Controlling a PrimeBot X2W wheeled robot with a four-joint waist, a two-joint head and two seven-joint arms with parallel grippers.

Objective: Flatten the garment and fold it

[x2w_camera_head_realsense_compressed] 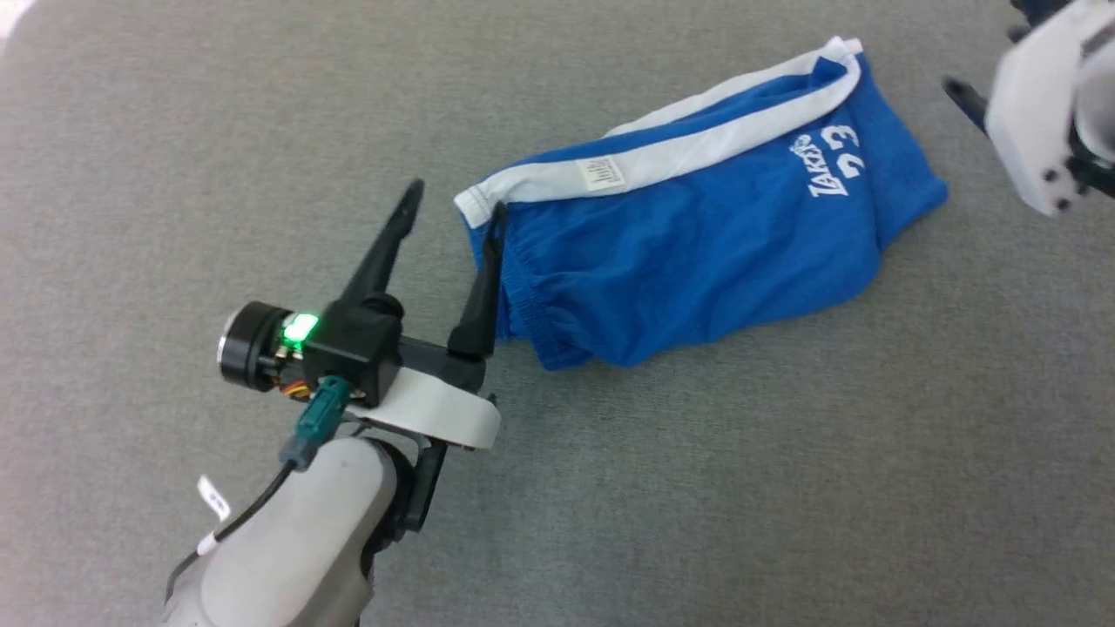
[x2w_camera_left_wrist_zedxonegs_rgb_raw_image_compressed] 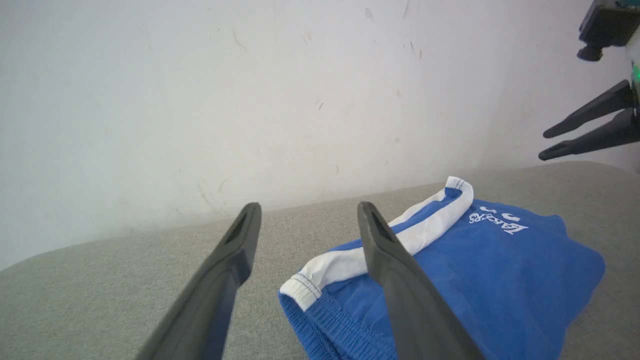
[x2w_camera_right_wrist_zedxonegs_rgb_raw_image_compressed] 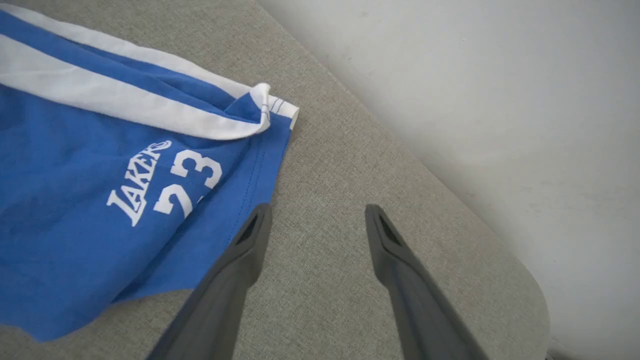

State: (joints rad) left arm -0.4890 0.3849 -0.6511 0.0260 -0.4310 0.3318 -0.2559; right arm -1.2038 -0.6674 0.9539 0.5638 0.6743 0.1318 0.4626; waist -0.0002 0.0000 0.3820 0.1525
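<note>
The garment [x2w_camera_head_realsense_compressed: 697, 235], small royal-blue shorts with a white waistband, a white label and a white "Lakers 23" print, lies crumpled and slanted on the grey surface. My left gripper [x2w_camera_head_realsense_compressed: 457, 200] stands open at its waistband corner. One finger is over the cloth edge, the other is off to the side, and nothing is held. In the left wrist view the garment [x2w_camera_left_wrist_zedxonegs_rgb_raw_image_compressed: 500, 270] lies to the right of the open left gripper [x2w_camera_left_wrist_zedxonegs_rgb_raw_image_compressed: 309, 207]. My right gripper [x2w_camera_right_wrist_zedxonegs_rgb_raw_image_compressed: 317, 210] is open over bare surface beside the printed leg of the garment [x2w_camera_right_wrist_zedxonegs_rgb_raw_image_compressed: 75, 200]. Its white housing [x2w_camera_head_realsense_compressed: 1041, 122] shows at the upper right.
A grey fabric-covered surface [x2w_camera_head_realsense_compressed: 261, 104] stretches all around the shorts. A white wall [x2w_camera_left_wrist_zedxonegs_rgb_raw_image_compressed: 250, 75] rises behind its far edge. The surface ends in a rounded corner [x2w_camera_right_wrist_zedxonegs_rgb_raw_image_compressed: 525, 280] close to the right gripper.
</note>
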